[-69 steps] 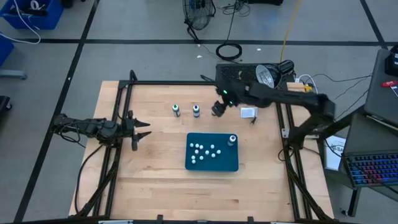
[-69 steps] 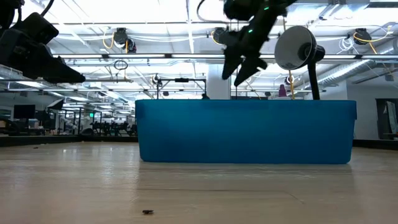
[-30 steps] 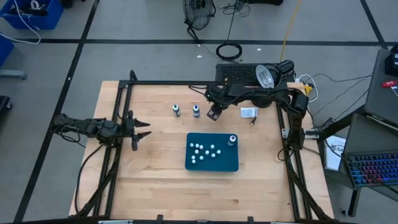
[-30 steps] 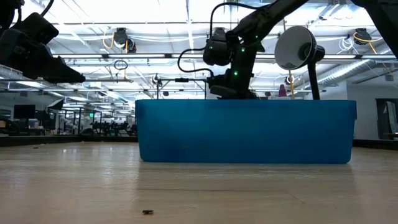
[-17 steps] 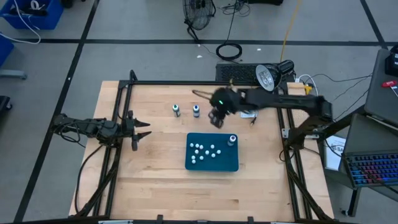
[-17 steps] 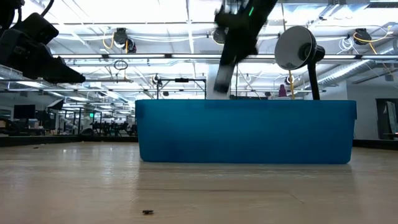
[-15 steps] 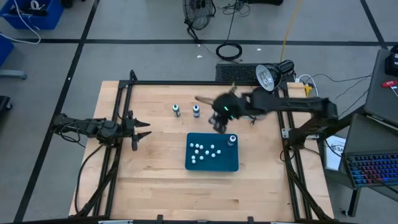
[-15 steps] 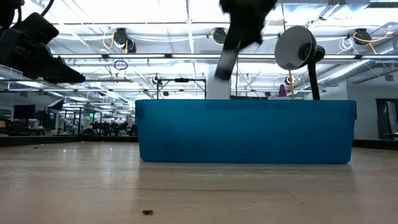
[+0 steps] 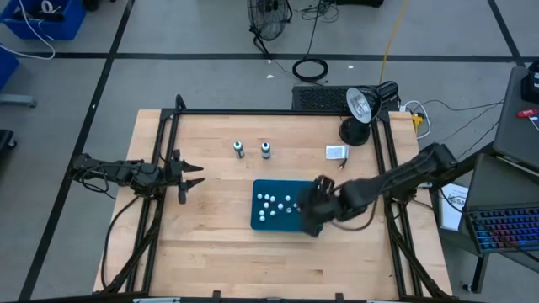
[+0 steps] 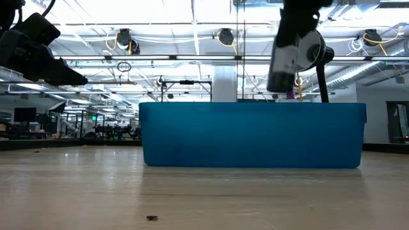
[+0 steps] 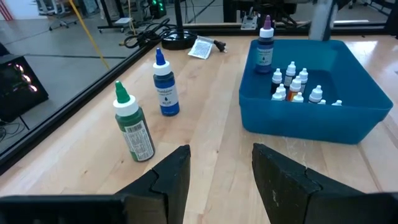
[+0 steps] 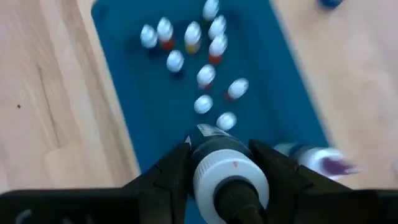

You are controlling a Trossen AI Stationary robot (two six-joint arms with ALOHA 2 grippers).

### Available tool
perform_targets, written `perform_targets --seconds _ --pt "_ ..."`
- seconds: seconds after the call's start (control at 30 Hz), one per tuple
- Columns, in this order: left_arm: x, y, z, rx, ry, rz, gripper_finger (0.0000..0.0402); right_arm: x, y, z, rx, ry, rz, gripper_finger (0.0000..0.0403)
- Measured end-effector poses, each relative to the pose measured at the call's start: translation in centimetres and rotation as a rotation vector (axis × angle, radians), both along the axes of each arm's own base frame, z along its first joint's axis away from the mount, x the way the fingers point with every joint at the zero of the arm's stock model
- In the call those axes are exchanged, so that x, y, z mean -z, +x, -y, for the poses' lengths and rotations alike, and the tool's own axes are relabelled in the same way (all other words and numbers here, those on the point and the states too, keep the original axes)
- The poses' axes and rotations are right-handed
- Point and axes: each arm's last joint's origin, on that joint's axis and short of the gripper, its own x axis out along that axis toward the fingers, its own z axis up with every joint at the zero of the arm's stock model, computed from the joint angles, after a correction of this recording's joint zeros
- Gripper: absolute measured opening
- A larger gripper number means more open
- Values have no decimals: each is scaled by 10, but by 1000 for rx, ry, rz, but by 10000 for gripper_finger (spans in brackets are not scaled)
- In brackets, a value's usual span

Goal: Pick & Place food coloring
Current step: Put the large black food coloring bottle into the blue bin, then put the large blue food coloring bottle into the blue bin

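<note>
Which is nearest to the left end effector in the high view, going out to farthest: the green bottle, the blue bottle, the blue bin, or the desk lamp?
From the left end effector:
1. Green bottle, toward the table's far edge.
2. Blue bottle, just beyond the green one.
3. Blue bin, mid-table; close to the blue bottle, but slightly farther.
4. Desk lamp, at the far right corner.

Legible text: none. Green bottle [image 11: 132, 129]: white label with small dark print and a barcode-like block, too small to read. Blue bottle [image 11: 165, 85]: printed label, unreadable. Purple-capped bottle [image 11: 265, 45] in the blue bin [image 11: 298, 121]: label print indistinct.
</note>
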Motion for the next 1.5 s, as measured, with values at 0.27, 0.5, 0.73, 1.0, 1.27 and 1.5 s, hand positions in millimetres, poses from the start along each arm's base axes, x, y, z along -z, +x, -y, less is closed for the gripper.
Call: perform_targets --seconds 0.27,0.5,0.73,1.0,1.27,1.5 --pt "0 0 0 0 0 0 175 55 16 -11 58 47 -237 130" --pt "0 0 0 0 0 0 175 76 22 -11 73 75 -331 130" --pt "0 0 0 0 0 0 175 76 22 -11 122 91 -323 132" --pt "0 0 0 0 0 0 175 74 22 -10 162 105 -313 265" --pt "0 0 0 0 0 0 175 36 13 18 206 172 -237 270" --pt "0 0 0 0 0 -1 175 -18 18 83 161 131 104 262"
